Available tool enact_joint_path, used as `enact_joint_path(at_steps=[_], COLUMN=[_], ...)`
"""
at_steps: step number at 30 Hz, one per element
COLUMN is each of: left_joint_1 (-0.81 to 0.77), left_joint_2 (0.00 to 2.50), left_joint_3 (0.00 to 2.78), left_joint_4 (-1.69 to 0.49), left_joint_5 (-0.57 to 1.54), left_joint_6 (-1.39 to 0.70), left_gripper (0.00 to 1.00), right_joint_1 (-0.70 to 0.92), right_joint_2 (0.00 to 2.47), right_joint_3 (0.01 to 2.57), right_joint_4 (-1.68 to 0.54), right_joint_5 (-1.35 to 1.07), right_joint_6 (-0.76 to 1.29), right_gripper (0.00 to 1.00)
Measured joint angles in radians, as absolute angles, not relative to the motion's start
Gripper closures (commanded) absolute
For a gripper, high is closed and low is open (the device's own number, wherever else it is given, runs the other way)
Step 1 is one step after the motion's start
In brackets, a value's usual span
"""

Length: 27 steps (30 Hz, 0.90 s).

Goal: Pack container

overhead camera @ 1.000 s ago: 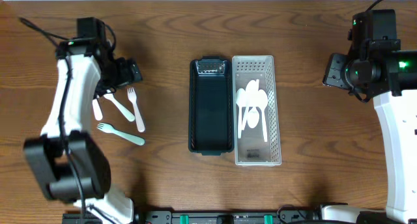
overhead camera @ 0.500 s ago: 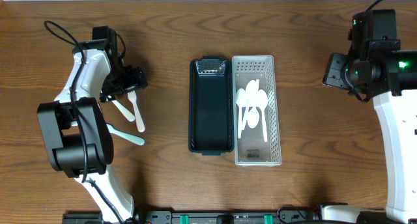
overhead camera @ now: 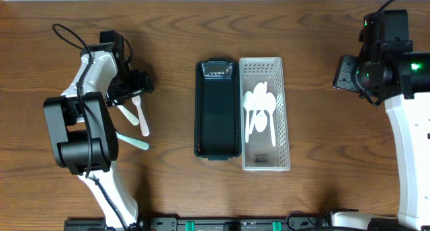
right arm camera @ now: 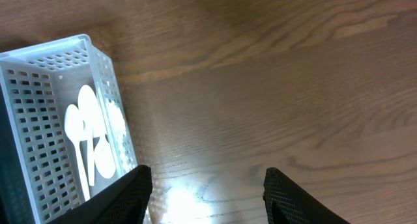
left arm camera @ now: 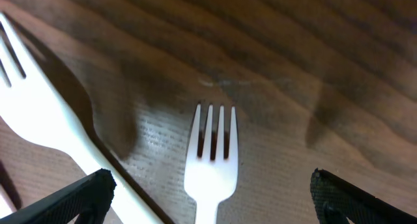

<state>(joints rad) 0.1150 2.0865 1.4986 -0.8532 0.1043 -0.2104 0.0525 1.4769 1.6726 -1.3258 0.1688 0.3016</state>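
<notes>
Container (overhead camera: pixel 217 110) beside spoon basket (overhead camera: pixel 266 158); left jaws wide apart astride a fork (left arm camera: pixel 210 175), right jaws apart too.

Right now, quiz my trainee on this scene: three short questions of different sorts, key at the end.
1. True or false: the spoons lie in the dark container.
2. Which utensil lies under the open left gripper? A) fork B) spoon C) knife
3. Short answer: what does the right gripper hold?

Key:
1. False; they lie in the white basket.
2. A
3. Nothing; it is open.
</notes>
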Motion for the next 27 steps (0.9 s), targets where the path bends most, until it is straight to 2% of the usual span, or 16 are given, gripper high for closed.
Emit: enact_joint_path(at_steps=[23, 27], left_joint_1=[0.08, 0.08], left_joint_2=[2.125, 2.127], left_joint_3=[1.501, 1.501], left_joint_4=[-0.847, -0.871], left_joint_5=[0.097, 0.097], left_joint_6=[-0.211, -0.215], left_gripper=[0.0, 0.1], right_joint_1=[0.052, 0.052], right_joint_2=[1.477, 1.477], right_joint_3=[1.673, 1.673], right_joint_4=[-1.326, -1.326], right_joint_5=[0.169, 0.169], right_joint_6=[0.302, 0.302], right_gripper=[0.41, 0.41])
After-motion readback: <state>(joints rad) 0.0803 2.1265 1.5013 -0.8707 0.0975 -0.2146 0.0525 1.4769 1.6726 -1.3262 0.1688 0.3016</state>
